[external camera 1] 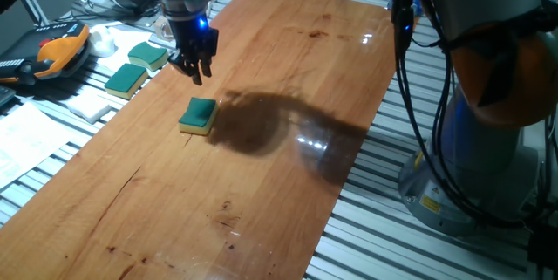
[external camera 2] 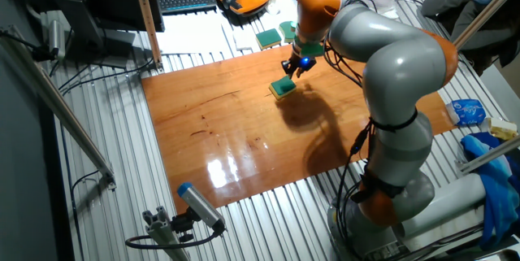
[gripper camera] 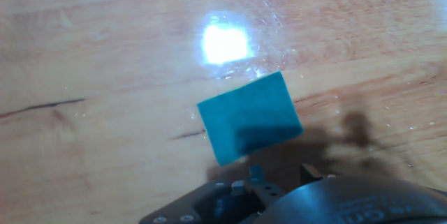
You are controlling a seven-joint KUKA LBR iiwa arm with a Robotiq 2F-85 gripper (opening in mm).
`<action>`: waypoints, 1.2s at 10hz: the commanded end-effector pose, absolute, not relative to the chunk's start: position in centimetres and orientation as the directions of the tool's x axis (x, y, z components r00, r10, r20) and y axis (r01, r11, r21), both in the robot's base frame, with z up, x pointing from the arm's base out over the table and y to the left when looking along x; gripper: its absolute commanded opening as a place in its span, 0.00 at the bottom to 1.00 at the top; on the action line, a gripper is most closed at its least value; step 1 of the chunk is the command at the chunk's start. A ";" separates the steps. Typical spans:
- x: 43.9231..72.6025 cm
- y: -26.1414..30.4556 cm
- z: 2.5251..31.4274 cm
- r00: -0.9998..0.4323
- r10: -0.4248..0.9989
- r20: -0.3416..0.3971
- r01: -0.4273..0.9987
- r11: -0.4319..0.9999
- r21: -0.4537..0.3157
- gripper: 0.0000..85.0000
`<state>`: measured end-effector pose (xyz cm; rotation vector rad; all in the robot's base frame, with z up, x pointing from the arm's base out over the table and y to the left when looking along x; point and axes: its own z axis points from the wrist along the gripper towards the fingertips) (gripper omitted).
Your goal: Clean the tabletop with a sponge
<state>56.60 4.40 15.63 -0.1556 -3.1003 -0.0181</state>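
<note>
At the far left in one fixed view, two spare sponges (external camera 1: 138,66) are sitting off the board beside an orange handset (external camera 1: 54,51). Just right of them the gripper (external camera 1: 196,64) is hanging above the tabletop (external camera 1: 288,97), holding nothing; its fingers are looking nearly closed, though I cannot tell for sure. The sponge (external camera 1: 199,116) is lying green side up on the wood, below and slightly ahead of the fingers, apart from them. To grasp it well, the gripper should probably be centring over the sponge, turning to span its short sides, then descending straight. In the hand view the sponge (gripper camera: 249,116) is sitting askew, its long axis rising slightly from left to right.
</note>
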 end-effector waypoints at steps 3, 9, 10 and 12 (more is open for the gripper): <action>56.6 4.4 15.8 -0.996 0.047 0.076 0.047 0.999 -0.004 0.40; 56.6 4.4 15.8 -0.999 -0.030 -0.016 -0.030 1.000 0.003 0.40; 56.6 4.4 15.8 -1.000 0.002 -0.005 0.003 1.000 -0.015 0.40; 57.0 4.8 15.6 -1.000 0.018 0.005 0.018 0.999 -0.051 0.60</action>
